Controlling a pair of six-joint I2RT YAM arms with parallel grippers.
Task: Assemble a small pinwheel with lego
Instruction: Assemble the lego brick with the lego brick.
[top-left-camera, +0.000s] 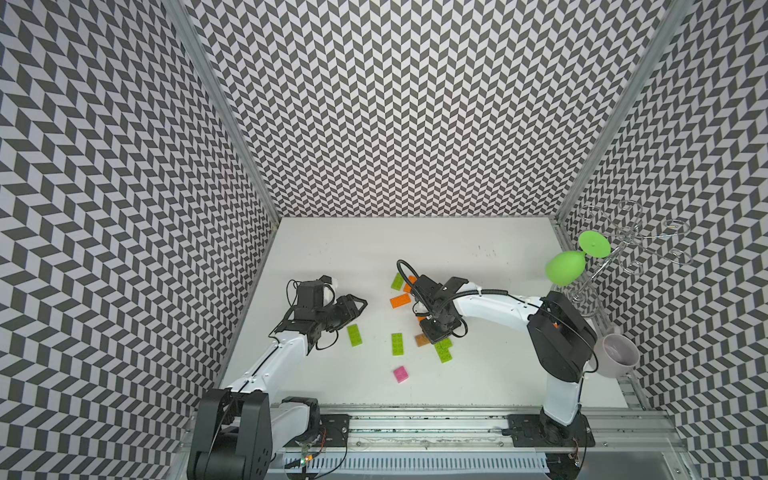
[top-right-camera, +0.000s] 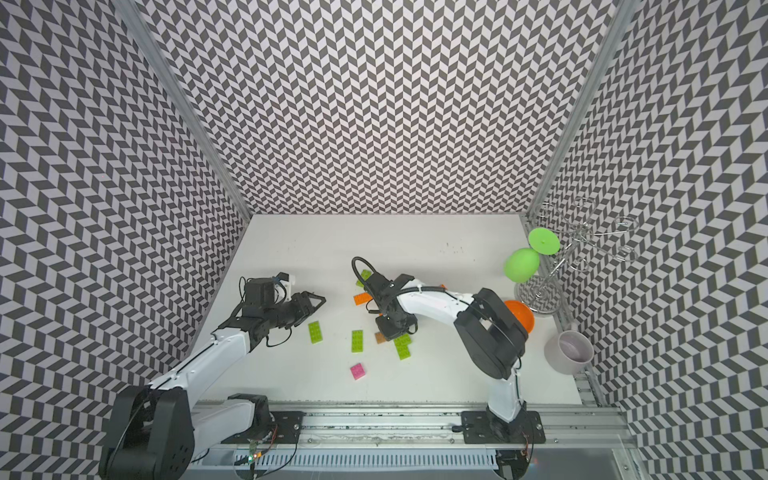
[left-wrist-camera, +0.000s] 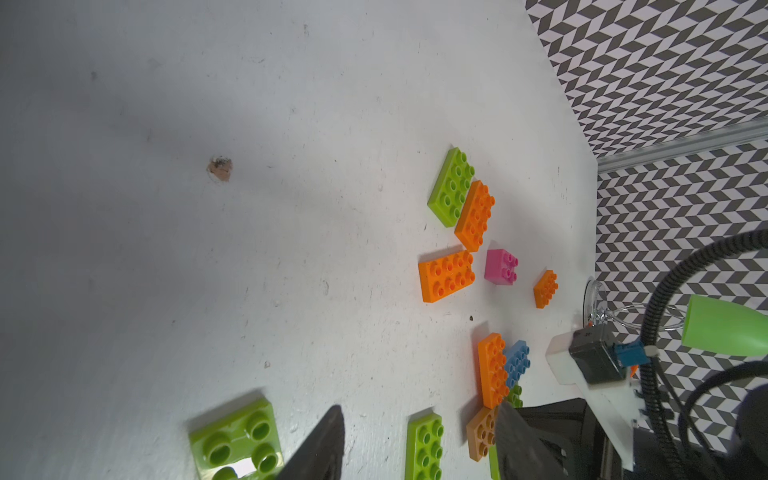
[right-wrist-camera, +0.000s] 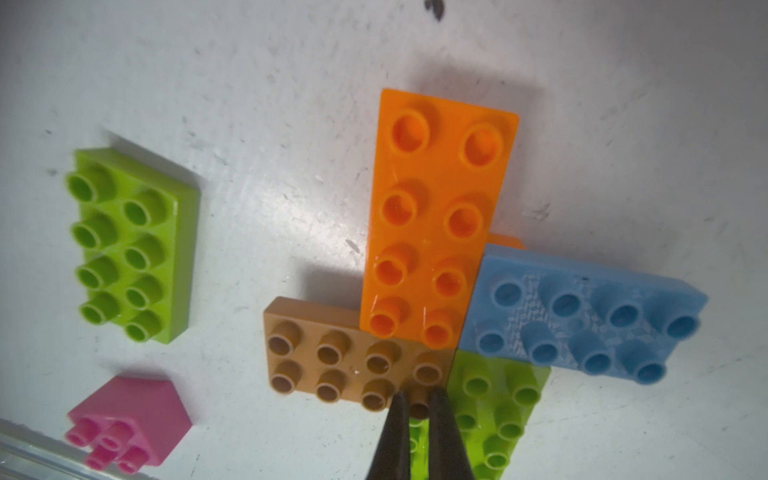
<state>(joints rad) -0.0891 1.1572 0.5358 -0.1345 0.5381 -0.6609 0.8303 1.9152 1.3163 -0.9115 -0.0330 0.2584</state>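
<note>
Closest, the left gripper (top-left-camera: 358, 309) is seen parted and empty beside a loose lime brick (top-left-camera: 354, 335). Mid-scene, the pinwheel (right-wrist-camera: 432, 291) is pressed by the right gripper (right-wrist-camera: 412, 419), fingers clenched; its brown brick (right-wrist-camera: 332, 353) could be tipped by off-centre force.

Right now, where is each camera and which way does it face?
Top views: high over the front rail, looking down on the table; left arm, left pincer, right arm, right pincer show.
Left wrist: on left arm, looking across the table at the brick cluster; one finger shows.
Right wrist: on right arm, looking down on that cluster; its closed pincer shows.
Shared: all catch the cluster.
</note>
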